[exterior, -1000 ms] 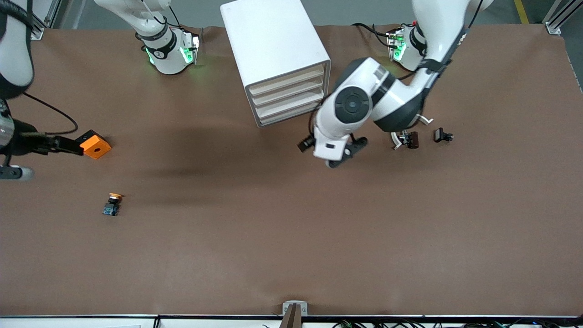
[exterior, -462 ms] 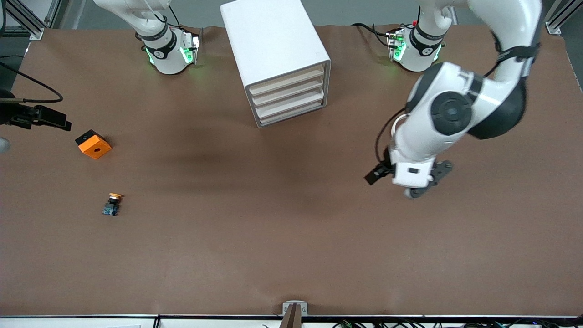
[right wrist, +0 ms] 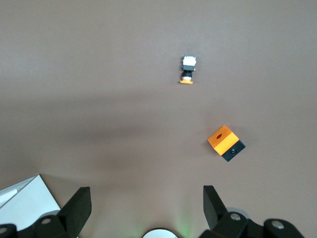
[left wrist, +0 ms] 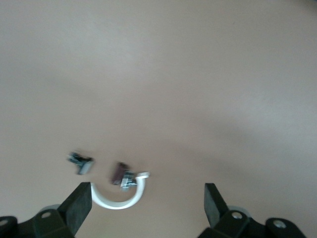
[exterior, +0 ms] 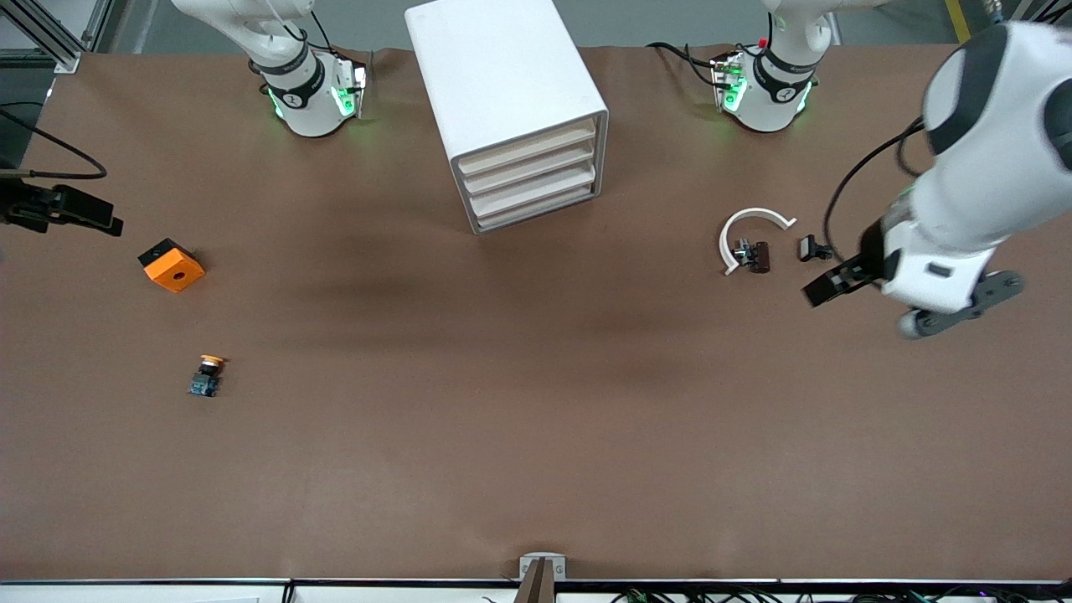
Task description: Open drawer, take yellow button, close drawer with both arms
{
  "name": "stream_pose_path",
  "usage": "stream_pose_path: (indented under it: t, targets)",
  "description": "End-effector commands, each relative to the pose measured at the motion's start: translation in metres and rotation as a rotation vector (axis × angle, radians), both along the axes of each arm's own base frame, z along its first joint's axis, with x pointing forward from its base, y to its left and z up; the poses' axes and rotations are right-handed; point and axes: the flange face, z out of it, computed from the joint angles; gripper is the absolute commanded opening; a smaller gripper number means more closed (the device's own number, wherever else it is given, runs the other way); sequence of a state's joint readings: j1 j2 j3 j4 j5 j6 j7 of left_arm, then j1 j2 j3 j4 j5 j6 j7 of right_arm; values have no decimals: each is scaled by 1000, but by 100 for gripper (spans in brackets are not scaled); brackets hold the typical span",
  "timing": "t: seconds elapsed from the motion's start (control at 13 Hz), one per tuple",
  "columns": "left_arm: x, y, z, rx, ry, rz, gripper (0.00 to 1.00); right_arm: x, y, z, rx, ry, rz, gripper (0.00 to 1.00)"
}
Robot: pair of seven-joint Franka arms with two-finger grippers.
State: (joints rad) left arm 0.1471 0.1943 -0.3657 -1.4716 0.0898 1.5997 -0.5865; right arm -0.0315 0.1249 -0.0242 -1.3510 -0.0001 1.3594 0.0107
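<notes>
One white cabinet (exterior: 505,100) holds three drawers, the uppermost drawer (exterior: 529,147) shut like the rest. One button (exterior: 207,376), one orange block (exterior: 172,265), one white ring (exterior: 748,234), two small dark clips (exterior: 756,255) (exterior: 812,248), two arms.

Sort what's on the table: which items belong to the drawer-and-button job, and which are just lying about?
Job: top drawer, shut; button; left gripper and right gripper, both open, holding nothing.

Lying about: orange block; white curved piece; two small black clips.
</notes>
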Motion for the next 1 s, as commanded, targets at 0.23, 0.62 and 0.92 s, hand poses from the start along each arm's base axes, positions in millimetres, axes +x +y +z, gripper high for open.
stream_pose_path:
  t: [0.23, 0.62, 0.92]
  targets:
    - [-28, 73, 41, 20, 28, -194, 100, -24, 6, 33, 0, -1, -46, 100]
    - [-63, 58, 70, 18, 7, -273, 100, -41, 17, 28, 1, 45, -97, 100]
    - [-87, 39, 75, 6, -1, -309, 100, -70, 25, 24, 5, -22, -82, 100]
